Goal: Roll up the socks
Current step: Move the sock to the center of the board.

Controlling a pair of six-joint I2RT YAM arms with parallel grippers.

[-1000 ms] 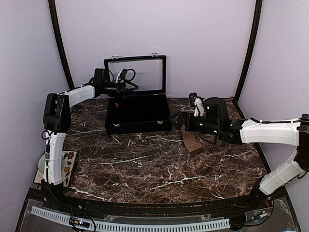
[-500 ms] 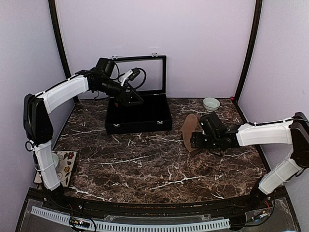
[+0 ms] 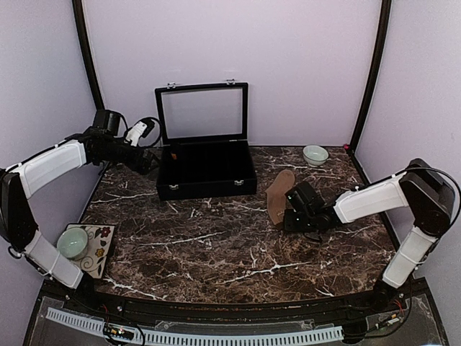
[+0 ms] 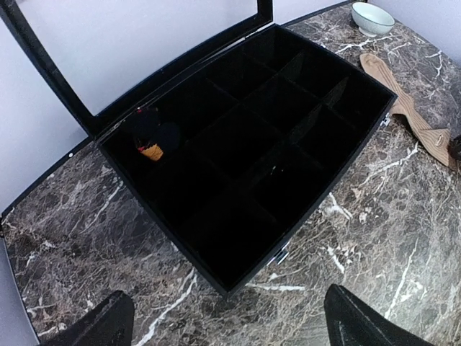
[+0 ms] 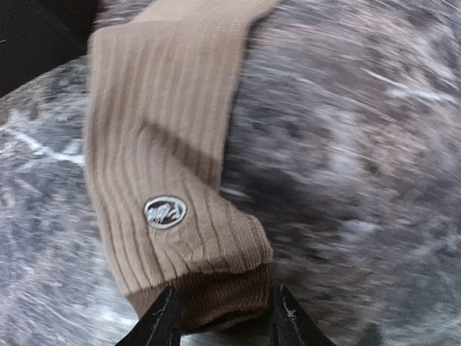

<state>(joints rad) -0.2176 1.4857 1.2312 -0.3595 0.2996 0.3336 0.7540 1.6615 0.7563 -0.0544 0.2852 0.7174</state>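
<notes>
The tan sock (image 3: 277, 193) lies flat on the marble, right of the black box; it also shows in the left wrist view (image 4: 412, 117). My right gripper (image 3: 289, 216) sits low at its near end. In the right wrist view the gripper (image 5: 223, 323) has its fingers pressed on either side of the sock's dark brown cuff (image 5: 216, 299). The black argyle sock (image 4: 153, 138) is bunched in a back corner compartment of the box, with orange and red showing. My left gripper (image 3: 148, 163) hovers left of the box, and its jaws (image 4: 230, 324) stand wide open and empty.
The black compartment box (image 3: 173, 189) stands at the back centre with its glass lid (image 3: 203, 112) raised. A pale green bowl (image 3: 315, 154) sits at the back right. A second bowl (image 3: 72, 243) rests on a patterned mat (image 3: 101, 249) at the front left.
My left arm has pulled back out of the box to the left. My right gripper has dropped to the tan sock's near end and its jaws have narrowed around the cuff.
</notes>
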